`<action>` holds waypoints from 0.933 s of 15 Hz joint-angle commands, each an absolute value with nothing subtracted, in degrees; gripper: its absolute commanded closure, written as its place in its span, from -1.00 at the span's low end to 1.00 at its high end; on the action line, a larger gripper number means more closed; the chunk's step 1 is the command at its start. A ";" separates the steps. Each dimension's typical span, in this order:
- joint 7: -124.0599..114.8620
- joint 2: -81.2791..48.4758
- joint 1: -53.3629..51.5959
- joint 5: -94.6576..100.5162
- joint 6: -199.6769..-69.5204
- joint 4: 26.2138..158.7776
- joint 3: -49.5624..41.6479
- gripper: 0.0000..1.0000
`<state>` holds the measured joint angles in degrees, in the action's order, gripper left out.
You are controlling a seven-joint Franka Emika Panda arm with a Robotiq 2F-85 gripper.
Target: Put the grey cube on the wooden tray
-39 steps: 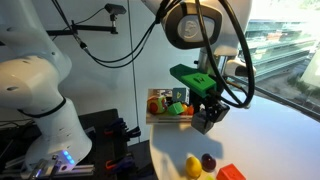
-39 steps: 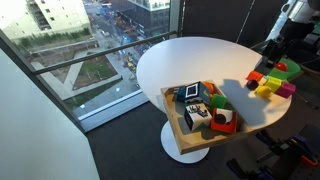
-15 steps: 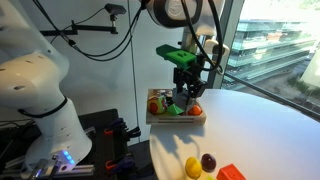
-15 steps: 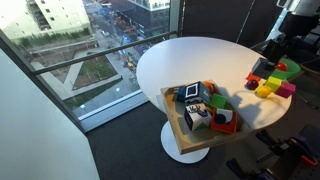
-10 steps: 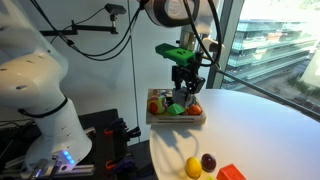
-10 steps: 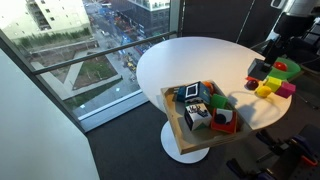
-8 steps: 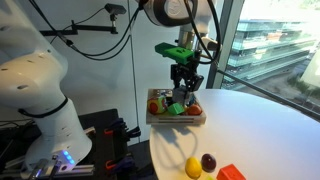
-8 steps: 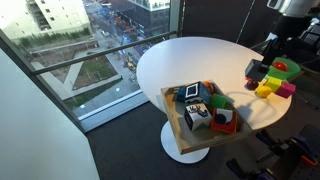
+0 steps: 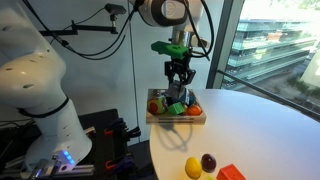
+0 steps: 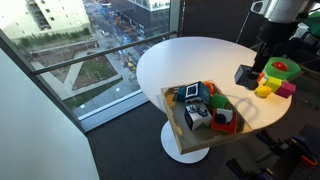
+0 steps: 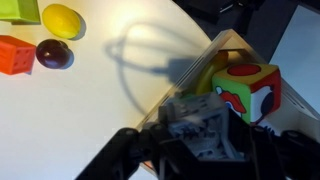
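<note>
The tool (image 11: 205,138) is holding the grey cube (image 11: 204,126), its dark fingers (image 11: 128,152) closing narrowly on the block's sides, and it is hanging in the air with the cube well clear of the white counter (image 10: 190,60). In the wrist view the wooden tray (image 11: 197,66) is lying just below the tool, its low rim running under the held cube. A multi-coloured cube (image 11: 250,88) is sitting inside the tray close beside the tool. The yellow ball (image 11: 62,20), a dark red ball (image 11: 53,53) and the orange-red block (image 11: 15,55) are resting on the counter well off to the tool's other side, so they are not getting in the way. The step in hand looks like carrying the cube in over the tray and lowering it. To do it well, the tool should be travelling fully past the rim before descending, so that the whole cube is over the tray floor and not straddling the edge. The tray is already carrying several toys, so the operator should be aiming for a bare patch of wood with room for both fingers to spread. A straight, slow descent with the cube level is safest, and the release should wait until the cube's underside is touching or almost touching the wood. The main risks are the cube catching the rim and tipping out, or a finger nudging the multi-coloured cube.
</note>
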<state>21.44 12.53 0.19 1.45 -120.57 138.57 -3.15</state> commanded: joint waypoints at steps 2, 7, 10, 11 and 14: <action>19.00 13.19 -0.96 1.74 -124.28 140.70 -1.87 0.35; 13.33 13.37 -0.97 4.75 -131.41 144.08 0.41 0.35; 9.50 12.83 -1.00 6.93 -133.01 145.04 1.85 0.35; 8.51 12.60 -1.08 7.53 -132.97 145.12 2.27 0.35; 6.81 11.89 -1.55 7.97 -132.19 144.95 3.26 0.35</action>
